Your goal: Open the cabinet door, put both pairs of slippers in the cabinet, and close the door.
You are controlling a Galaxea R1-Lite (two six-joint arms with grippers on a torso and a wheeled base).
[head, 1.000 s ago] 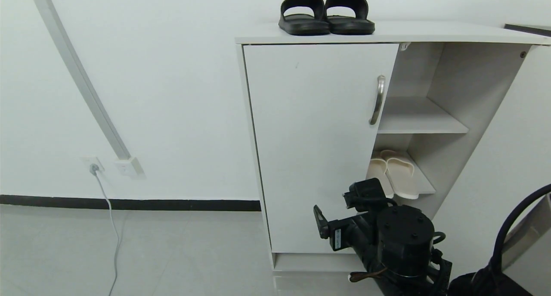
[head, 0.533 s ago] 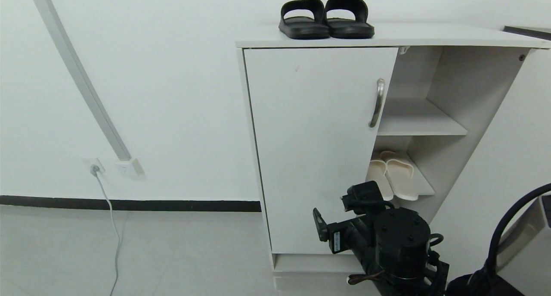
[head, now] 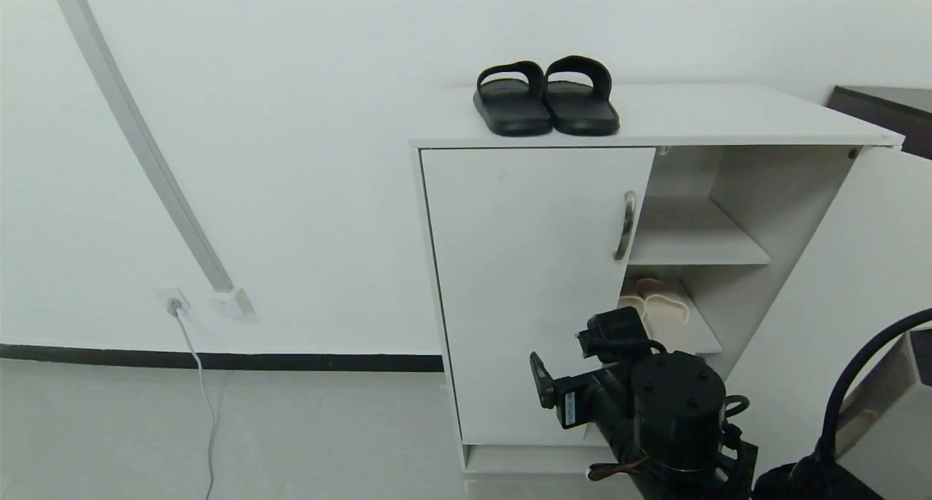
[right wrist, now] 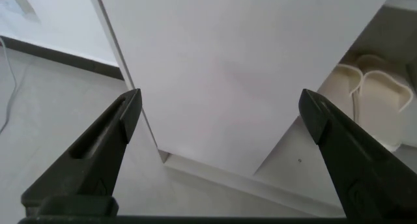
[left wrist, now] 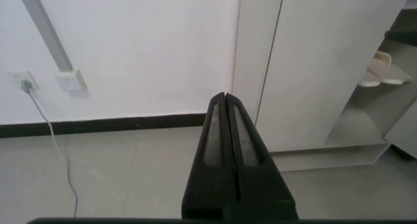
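Observation:
A pair of black slippers (head: 546,96) stands on the white cabinet's top (head: 728,114). A pair of beige slippers (head: 655,303) (right wrist: 368,97) (left wrist: 381,71) lies on the lower shelf inside. The left door (head: 524,289) with its metal handle (head: 624,225) is closed; the right door (head: 837,303) hangs open. My right gripper (head: 575,354) (right wrist: 221,100) is open and holds nothing, low in front of the closed left door. In the left wrist view my left gripper (left wrist: 225,103) is shut on nothing, facing the wall and floor beside the cabinet.
The upper shelf (head: 692,245) is bare. A wall socket with a grey cable (head: 175,305) and a slanted conduit (head: 138,136) are on the wall to the left. Dark furniture (head: 881,114) stands behind the cabinet on the right. Open floor lies to the left.
The head camera has shifted upward, so the cabinet and slippers sit lower in the picture. The right arm has barely moved and nothing was gripped or let go.

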